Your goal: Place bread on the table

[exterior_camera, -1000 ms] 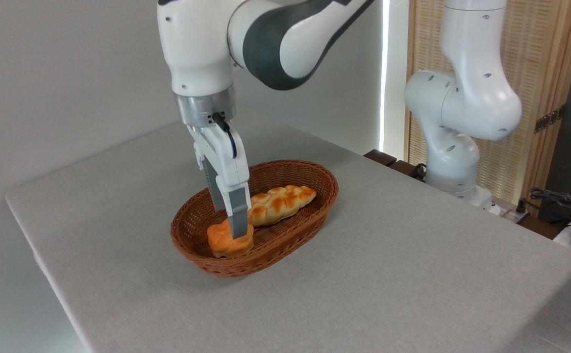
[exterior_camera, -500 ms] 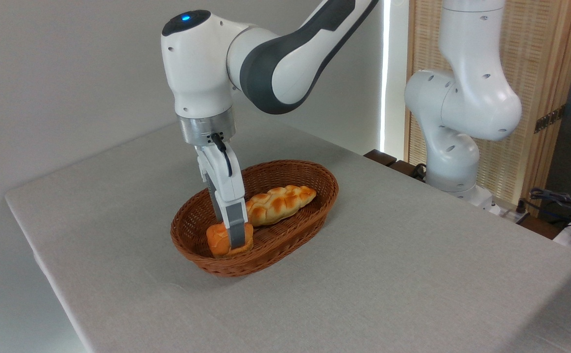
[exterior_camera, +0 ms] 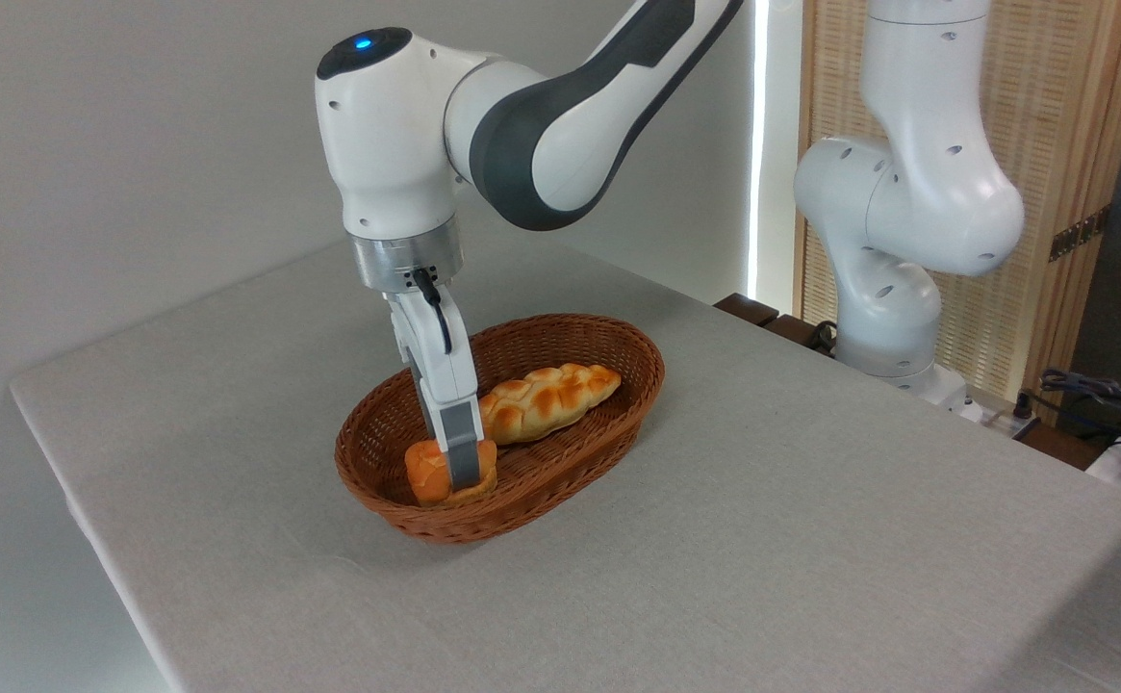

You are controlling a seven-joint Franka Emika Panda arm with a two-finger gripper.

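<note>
A light grey cloth-covered table [exterior_camera: 762, 539] was set against a plain pale wall, with a slatted wooden screen [exterior_camera: 1051, 173] and some cables [exterior_camera: 1099, 399] seen at the right. The bread [exterior_camera: 430, 472], a small orange bun, was found at the near end of a brown wicker basket [exterior_camera: 608, 423] beside a braided loaf [exterior_camera: 546, 399], and the gripper [exterior_camera: 464, 470] was just starting to close around it. Only the front finger was clearly seen, the other being hidden, and the arm's upper links were cut off by the top edge.

White arm [exterior_camera: 396, 135] with dark grey joint covers, silver wrist ring, black cable.
</note>
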